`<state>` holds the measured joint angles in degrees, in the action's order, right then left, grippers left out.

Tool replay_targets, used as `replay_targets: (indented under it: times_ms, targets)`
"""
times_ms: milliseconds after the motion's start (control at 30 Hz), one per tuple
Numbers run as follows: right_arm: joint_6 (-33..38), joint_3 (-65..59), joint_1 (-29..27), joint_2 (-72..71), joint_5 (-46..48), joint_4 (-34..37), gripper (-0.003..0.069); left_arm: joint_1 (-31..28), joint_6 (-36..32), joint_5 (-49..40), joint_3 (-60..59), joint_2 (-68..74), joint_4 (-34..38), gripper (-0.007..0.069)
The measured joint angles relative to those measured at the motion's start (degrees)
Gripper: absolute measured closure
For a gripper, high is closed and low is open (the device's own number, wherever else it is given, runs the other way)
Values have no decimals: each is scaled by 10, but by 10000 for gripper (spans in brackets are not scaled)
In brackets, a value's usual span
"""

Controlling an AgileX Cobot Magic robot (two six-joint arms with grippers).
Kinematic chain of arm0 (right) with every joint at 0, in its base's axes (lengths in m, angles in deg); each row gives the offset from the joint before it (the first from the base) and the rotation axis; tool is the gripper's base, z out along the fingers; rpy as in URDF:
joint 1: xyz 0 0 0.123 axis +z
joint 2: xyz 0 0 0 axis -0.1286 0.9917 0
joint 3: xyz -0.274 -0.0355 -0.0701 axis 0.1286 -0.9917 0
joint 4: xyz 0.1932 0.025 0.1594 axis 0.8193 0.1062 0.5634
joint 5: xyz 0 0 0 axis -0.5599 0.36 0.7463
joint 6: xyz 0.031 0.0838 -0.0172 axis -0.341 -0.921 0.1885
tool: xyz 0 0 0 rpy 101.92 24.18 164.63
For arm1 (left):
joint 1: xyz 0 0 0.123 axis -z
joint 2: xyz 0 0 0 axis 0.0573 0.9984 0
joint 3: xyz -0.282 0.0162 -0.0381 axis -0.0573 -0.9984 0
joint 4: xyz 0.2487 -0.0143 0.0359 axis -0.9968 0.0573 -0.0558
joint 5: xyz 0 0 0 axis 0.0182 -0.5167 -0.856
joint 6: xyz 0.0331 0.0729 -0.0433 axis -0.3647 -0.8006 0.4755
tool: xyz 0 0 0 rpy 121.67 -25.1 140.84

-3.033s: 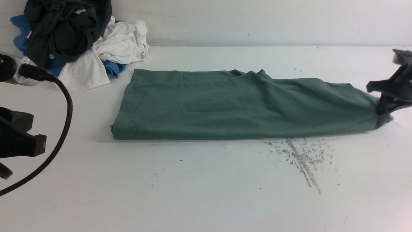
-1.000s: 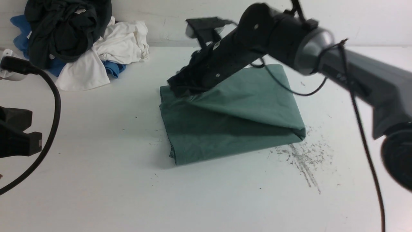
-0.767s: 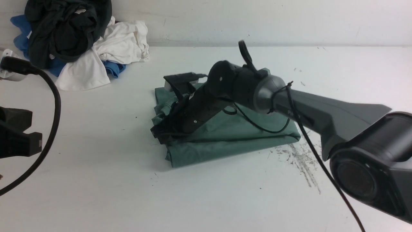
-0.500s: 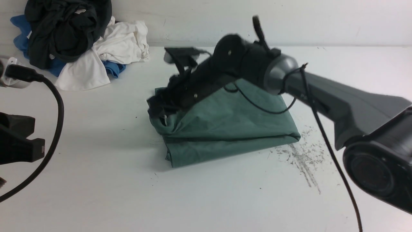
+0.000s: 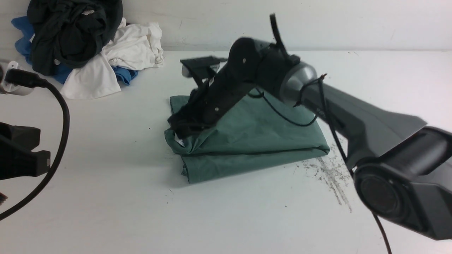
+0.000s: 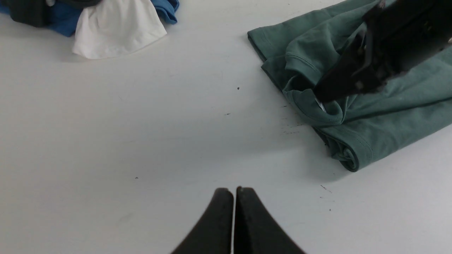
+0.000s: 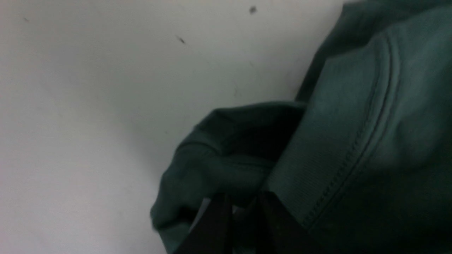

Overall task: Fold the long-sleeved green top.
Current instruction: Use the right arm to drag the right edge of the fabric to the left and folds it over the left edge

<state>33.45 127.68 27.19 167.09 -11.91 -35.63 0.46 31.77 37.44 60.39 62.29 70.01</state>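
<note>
The green long-sleeved top [image 5: 268, 141] lies mid-table, folded into a thick, roughly square stack. My right gripper [image 5: 178, 132] reaches across it to its left edge and is slightly open at the crew neck there, having let go of that edge, which lies slightly bunched on the lower layers. The white neck label [image 5: 178, 142] shows under the fingertips. In the right wrist view the gripper [image 7: 243, 201] is slightly open over green fabric [image 7: 370, 123]. My left gripper [image 6: 234, 190] is shut and empty, over bare table well left of the top [image 6: 388, 116].
A pile of other clothes sits at the far left corner: a blackish garment [image 5: 70, 35], a white one [image 5: 130, 46] and a blue one [image 5: 125, 74]. Dark scuff marks [image 5: 332, 173] lie right of the top. The left arm's cable [image 5: 67, 116] loops at the left edge.
The right gripper carried the top's right end over to the left, folding it in half. In the last half second it moved down slightly over the released edge. The left arm barely moved.
</note>
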Motion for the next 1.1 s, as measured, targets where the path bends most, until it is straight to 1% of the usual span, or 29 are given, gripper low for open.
replay_targets:
  times_ms: [33, 100, 133, 233, 300, 333, 367, 400, 433, 533, 567, 667, 700, 733, 800, 867, 1100]
  targets:
    - [-1, -1, 1, 4, 0, -1, 577, 0, 0, 0, 0, 0, 0, 631]
    - [2, 0, 8, 14, 1, -5, 641, 0, 0, 0, 0, 0, 0, 631]
    - [4, 6, 9, 10, 7, -8, 655, 0, 0, 0, 0, 0, 0, 631]
    - [6, 33, 10, -17, 34, -31, 669, 0, 0, 0, 0, 0, 0, 631]
    - [10, 44, 6, -55, 56, -61, 671, 0, 0, -1, 0, 0, 0, 631]
    - [14, 49, 1, -86, 69, -93, 671, 0, 0, -1, 0, 0, 0, 631]
    - [14, 49, 0, -98, 70, -97, 671, 0, 0, -1, 0, 0, 0, 631]
    - [17, 52, -6, -119, 79, -117, 671, 0, 0, -1, 0, 0, 1, 631]
    - [17, 54, -21, -159, 86, -154, 671, 0, 0, -1, 0, -1, 3, 631]
    - [3, 54, -66, -199, 89, -188, 671, 0, 0, -1, 0, -1, 8, 631]
    - [-9, 49, -92, -206, 88, -190, 671, 0, 0, -1, 0, -1, 10, 631]
    - [-16, 13, -153, -199, 73, -169, 671, 0, 0, -1, 0, -1, 11, 631]
    - [-14, 10, -157, -197, 69, -166, 671, 0, 0, -1, 0, -1, 11, 631]
    - [-2, -18, -181, -177, 49, -138, 671, 0, 0, 0, 0, -1, 11, 631]
    - [11, -32, -191, -162, 35, -122, 671, 0, 0, 0, 0, -1, 11, 631]
    - [45, -45, -199, -115, 8, -90, 671, 0, 0, 9, 0, 1, 11, 631]
    - [89, -50, -198, -41, -63, -68, 671, 0, -1, 13, 0, 31, 11, 631]
